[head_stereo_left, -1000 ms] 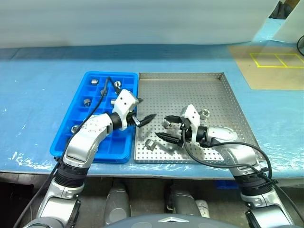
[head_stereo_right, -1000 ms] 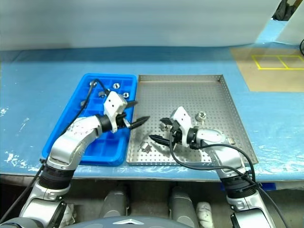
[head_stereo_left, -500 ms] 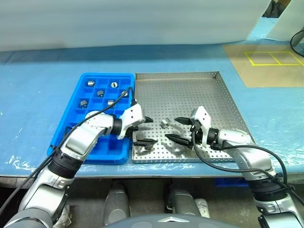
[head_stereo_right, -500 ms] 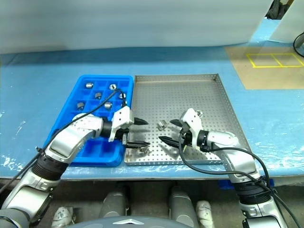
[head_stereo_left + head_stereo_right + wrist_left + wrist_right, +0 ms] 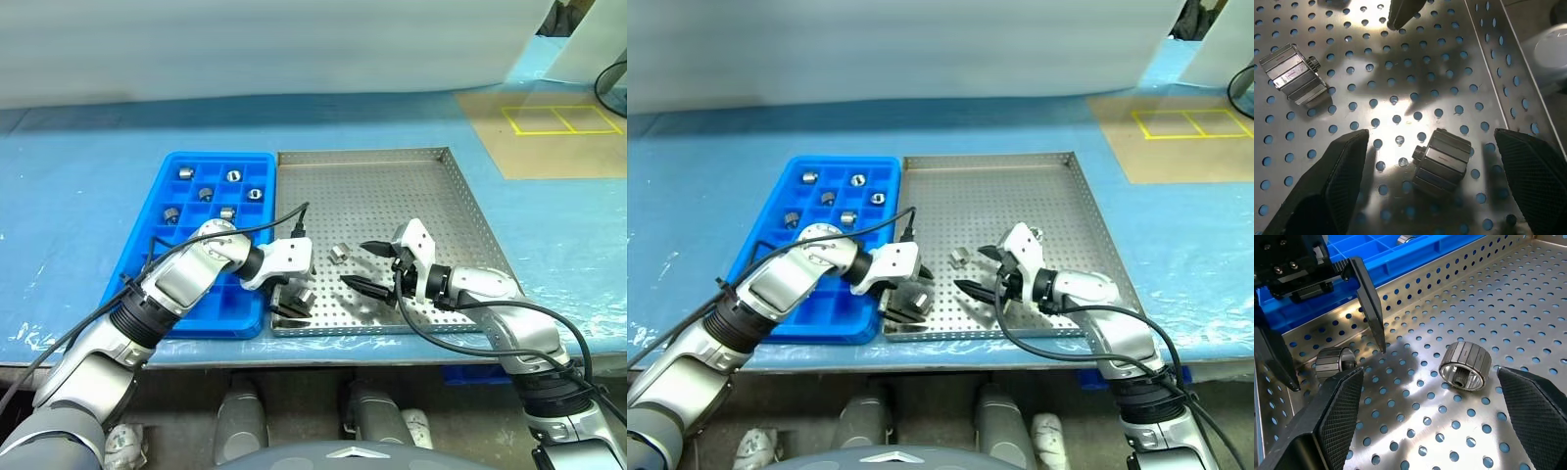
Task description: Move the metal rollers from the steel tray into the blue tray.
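**Left fingers now down over near-left roller**

My left fingers (image 5: pixel 291 300) have swung down from beside the blue tray (image 5: pixel 149 253) to straddle a roller (image 5: pixel 1441 160) at the steel tray's (image 5: pixel 460 211) near-left corner; wide, touching nothing. Pick comes next. Right fingers (image 5: pixel 369 266) wide, empty; second roller (image 5: pixel 339 253) just beyond.

We seem to stand in a factory or workshop parts-sorting station: a surface (image 5: pixel 78 186) wrapped in blue sheeting, a perforated steel tray (image 5: pixel 446 211), a blue tray (image 5: pixel 147 245) of small compartments holding metal rollers (image 5: pixel 185 173), and yellow markings (image 5: pixel 554 119) at the far right.
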